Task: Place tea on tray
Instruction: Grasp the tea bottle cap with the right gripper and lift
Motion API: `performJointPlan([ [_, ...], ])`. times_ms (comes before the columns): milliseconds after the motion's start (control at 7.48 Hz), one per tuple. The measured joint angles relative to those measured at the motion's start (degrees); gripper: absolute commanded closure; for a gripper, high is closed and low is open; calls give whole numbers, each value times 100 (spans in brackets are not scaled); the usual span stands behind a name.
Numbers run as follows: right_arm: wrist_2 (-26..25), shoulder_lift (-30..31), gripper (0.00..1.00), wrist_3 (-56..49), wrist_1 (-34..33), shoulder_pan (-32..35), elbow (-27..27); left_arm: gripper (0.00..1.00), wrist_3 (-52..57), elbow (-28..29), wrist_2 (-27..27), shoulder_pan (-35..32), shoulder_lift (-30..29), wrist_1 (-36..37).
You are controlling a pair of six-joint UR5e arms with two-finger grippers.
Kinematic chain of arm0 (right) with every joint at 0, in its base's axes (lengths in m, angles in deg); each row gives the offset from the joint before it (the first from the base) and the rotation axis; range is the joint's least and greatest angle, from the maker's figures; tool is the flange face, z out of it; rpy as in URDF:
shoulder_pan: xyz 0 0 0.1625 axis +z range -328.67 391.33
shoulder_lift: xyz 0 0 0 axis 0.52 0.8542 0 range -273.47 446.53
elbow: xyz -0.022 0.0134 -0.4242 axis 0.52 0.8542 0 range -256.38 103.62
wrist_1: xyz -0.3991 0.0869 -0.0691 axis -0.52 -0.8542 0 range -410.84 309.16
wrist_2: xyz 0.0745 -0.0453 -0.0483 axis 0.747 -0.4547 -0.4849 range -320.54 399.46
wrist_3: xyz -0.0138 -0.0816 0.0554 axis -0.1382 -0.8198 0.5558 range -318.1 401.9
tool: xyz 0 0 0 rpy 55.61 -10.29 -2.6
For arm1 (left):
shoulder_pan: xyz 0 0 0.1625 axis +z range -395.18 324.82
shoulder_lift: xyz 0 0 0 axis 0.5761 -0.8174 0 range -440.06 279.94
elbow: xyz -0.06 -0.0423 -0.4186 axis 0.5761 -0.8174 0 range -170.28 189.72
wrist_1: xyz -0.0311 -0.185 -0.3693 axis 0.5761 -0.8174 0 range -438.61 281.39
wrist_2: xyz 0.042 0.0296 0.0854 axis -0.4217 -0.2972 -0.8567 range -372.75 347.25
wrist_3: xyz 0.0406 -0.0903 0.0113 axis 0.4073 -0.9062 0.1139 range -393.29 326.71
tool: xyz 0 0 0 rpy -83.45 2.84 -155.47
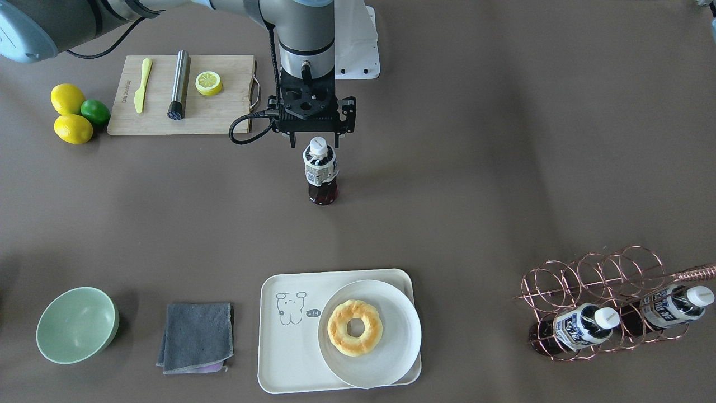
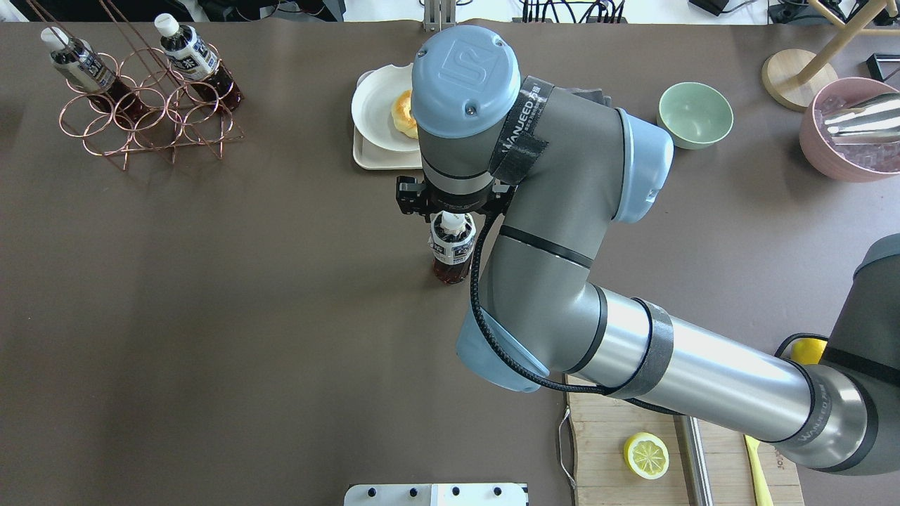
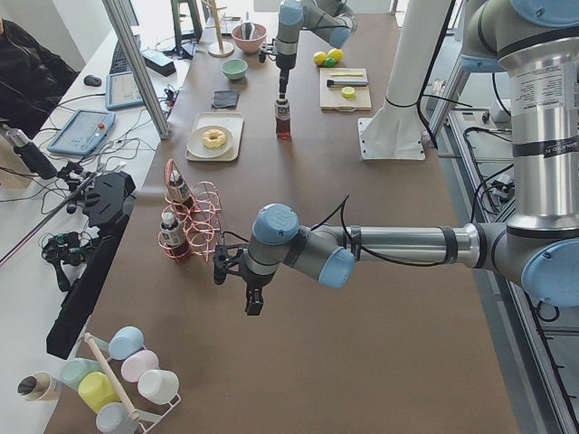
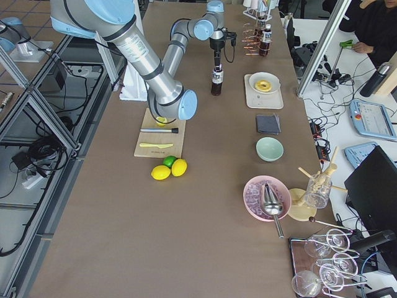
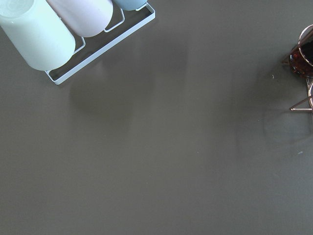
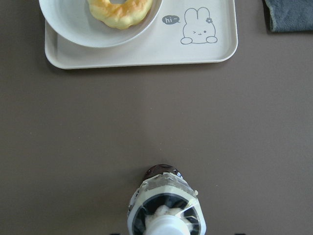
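Note:
The tea [image 1: 321,173] is a small bottle of dark liquid with a white cap, standing upright on the brown table at mid-table. My right gripper [image 1: 315,144] hangs straight over it, open, its fingers [image 1: 292,141] on either side of the cap and apart from it. In the right wrist view the tea [image 6: 166,208] sits at the bottom edge and the cream tray [image 6: 146,58] lies ahead. The tray [image 1: 279,358] has a bare strip on its rabbit-drawing side. My left gripper [image 3: 251,303] hovers over bare table far off; whether it is open or shut I cannot tell.
A white plate [image 1: 391,358] with a doughnut [image 1: 354,327] fills the tray's other half. A copper wire rack [image 1: 604,280] holds two look-alike bottles. A grey cloth [image 1: 196,336], green bowl [image 1: 77,324], cutting board [image 1: 224,112] and lemons [image 1: 67,99] lie around.

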Motion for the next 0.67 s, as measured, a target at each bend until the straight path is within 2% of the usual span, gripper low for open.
performJointPlan([
  [134,-11,0,54,6,88,0,68,3,-4,70,1,0,-76,2],
  [401,-17,-3,80,24,165,0,119,3,-8,107,0,1,-143,11],
  [534,-16,-7,97,25,174,0,122,3,-8,111,0,1,-155,12],
  [668,-9,-17,100,26,177,0,112,3,-9,116,-1,1,-159,13],
])
